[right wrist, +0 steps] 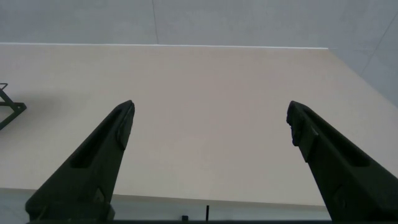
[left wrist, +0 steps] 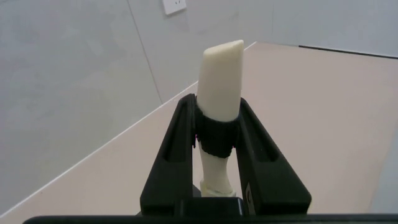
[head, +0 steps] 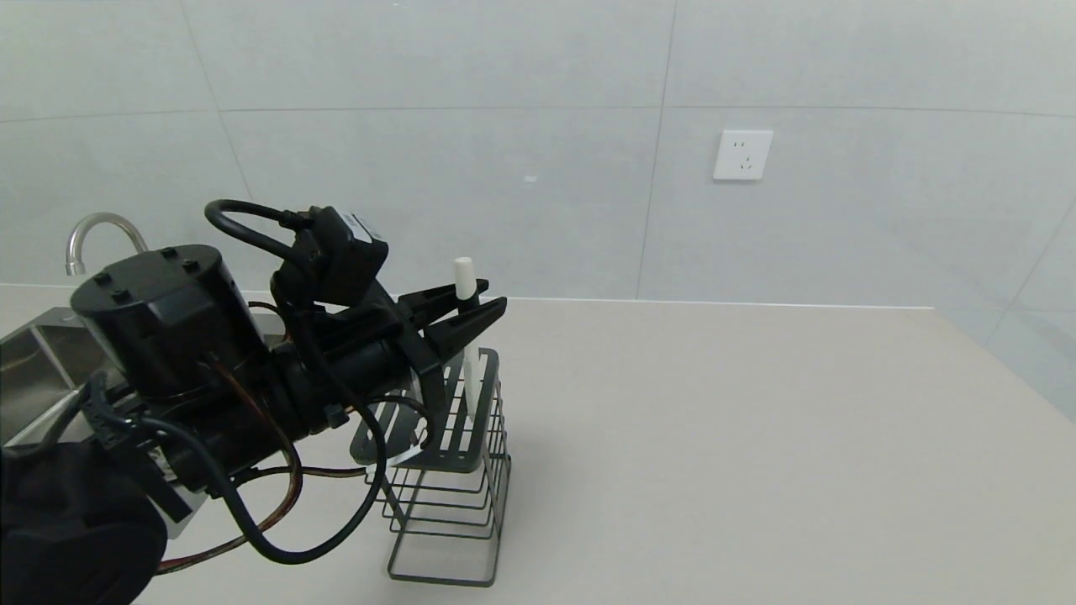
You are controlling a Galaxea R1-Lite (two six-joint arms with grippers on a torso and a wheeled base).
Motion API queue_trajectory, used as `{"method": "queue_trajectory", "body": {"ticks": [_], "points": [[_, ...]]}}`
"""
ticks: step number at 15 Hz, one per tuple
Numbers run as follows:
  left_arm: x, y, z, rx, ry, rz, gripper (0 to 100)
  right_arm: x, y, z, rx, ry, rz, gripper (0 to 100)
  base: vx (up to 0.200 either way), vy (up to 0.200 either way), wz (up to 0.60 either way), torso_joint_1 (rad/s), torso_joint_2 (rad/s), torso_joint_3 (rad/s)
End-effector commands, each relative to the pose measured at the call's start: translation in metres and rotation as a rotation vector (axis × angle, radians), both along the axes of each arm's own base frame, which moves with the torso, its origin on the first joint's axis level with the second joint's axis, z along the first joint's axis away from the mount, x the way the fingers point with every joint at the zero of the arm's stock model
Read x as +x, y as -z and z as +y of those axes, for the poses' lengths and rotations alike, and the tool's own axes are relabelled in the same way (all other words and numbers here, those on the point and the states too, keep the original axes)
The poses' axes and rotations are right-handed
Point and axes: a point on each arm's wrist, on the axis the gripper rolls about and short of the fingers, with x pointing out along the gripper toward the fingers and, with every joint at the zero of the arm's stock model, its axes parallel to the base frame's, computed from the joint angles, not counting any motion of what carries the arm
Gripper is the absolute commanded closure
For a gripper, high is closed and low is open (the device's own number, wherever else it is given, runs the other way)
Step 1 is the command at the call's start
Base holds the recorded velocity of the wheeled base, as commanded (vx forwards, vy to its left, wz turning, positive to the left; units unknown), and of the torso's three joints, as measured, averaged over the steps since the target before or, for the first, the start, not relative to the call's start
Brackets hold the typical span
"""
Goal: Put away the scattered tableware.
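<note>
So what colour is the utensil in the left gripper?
The utensil is creamy white, clearest in the left wrist view.

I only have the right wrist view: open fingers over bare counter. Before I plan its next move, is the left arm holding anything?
Observer: Yes. The left gripper is shut on a white utensil, held upright.
Operator: Where is that relative to the holder?
Observer: It is over the wire cutlery rack standing on the counter. The utensil's lower end shows at the rack's slotted top, but I cannot tell whether it is inside.
Operator: Anything beyond the rack on that side?
Observer: A sink with a curved faucet sits at the counter's left end.
</note>
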Motion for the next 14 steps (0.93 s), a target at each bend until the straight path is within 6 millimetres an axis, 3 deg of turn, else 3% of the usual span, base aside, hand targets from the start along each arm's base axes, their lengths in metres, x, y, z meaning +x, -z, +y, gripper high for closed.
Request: {"method": "queue_trajectory", "body": {"ticks": [1,3,4,9,14], "points": [[0.002,0.007,-0.002,0.013,0.001,0.022,100,0.0,0.0,0.0,0.0,-0.001,0.001,0,0.0,0.0,0.0,0.0,0.0,0.0],[0.002,0.009,-0.002,0.019,0.001,0.03,100,0.0,0.0,0.0,0.0,-0.001,0.001,0,0.0,0.0,0.0,0.0,0.0,0.0],[0.002,0.011,-0.002,0.023,0.001,0.036,0,0.0,0.0,0.0,0.0,-0.001,0.001,0,0.0,0.0,0.0,0.0,0.0,0.0],[0.0,0.018,0.002,0.04,-0.009,0.059,0,0.0,0.0,0.0,0.001,-0.001,0.001,0,0.0,0.0,0.0,0.0,0.0,0.0],[-0.006,-0.002,0.007,-0.015,0.065,-0.032,0,0.0,0.0,0.0,0.006,0.001,0.0,0,0.0,0.0,0.0,0.0,0.0,0.0]]}}
